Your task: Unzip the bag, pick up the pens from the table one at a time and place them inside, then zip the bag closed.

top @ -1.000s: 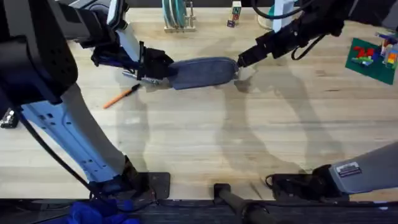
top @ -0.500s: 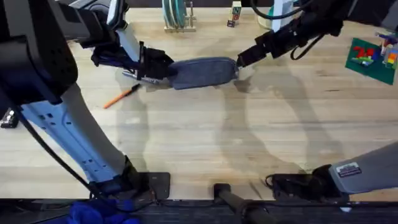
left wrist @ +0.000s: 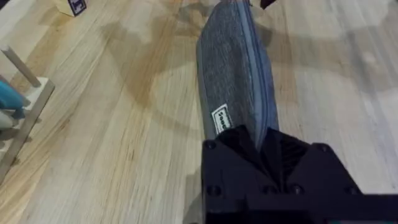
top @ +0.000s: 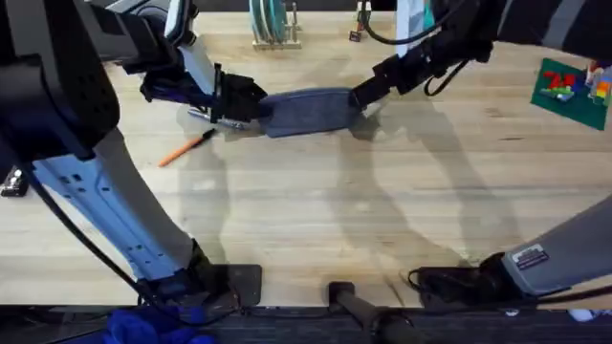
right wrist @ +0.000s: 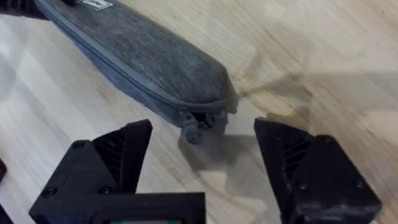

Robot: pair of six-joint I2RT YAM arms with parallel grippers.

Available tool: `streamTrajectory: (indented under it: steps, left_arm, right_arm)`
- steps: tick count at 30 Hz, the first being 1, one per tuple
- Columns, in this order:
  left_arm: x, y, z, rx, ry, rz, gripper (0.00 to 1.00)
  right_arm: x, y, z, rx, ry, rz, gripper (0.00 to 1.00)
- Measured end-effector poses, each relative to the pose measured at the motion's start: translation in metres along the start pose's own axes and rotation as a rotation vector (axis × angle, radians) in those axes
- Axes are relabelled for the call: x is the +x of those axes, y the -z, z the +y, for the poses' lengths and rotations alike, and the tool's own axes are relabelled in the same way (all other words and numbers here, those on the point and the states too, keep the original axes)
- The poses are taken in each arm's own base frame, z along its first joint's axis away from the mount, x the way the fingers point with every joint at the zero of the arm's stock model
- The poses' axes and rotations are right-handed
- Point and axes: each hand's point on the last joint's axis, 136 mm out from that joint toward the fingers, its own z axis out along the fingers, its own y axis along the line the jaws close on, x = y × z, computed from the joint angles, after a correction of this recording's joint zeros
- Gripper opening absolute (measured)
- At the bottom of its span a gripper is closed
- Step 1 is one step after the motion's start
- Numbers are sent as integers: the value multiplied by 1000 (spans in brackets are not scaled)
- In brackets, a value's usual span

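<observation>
Just one bag (top: pixel 308 110), one orange pen (top: pixel 185 149), two grippers.

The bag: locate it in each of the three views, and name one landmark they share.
Overhead: the bag lies at upper centre, between the two grippers.
Left wrist: it runs from the left gripper, shut on its near end, toward the top.
Right wrist: it slants from upper left to centre, above the open right gripper.
Shared landmark: the white label at the clamped end.

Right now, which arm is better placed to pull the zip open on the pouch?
The right. Its open end effector sits just before the zip pull at the pouch's end, while the left end effector is clamped on the opposite end, holding it steady.
</observation>
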Motion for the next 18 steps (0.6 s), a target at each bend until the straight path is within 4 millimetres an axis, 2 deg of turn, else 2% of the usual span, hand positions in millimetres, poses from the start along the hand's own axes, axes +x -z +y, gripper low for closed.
streamTrajectory:
  steps: [7, 12, 15, 18]
  left_arm:
    - [0, 0, 0, 0, 0, 0, 42]
    - [0, 0, 0, 0, 0, 0, 42]
    - [0, 0, 0, 0, 0, 0, 42]
    - [0, 0, 0, -1, -2, 0, 42]
  right_arm:
    - [5, -8, -1, -19, -12, 19, 982]
    - [5, -9, -1, -20, -12, 19, 899]
    - [5, -9, -1, -22, -10, 18, 771]
    - [5, -10, 0, -26, -10, 18, 536]
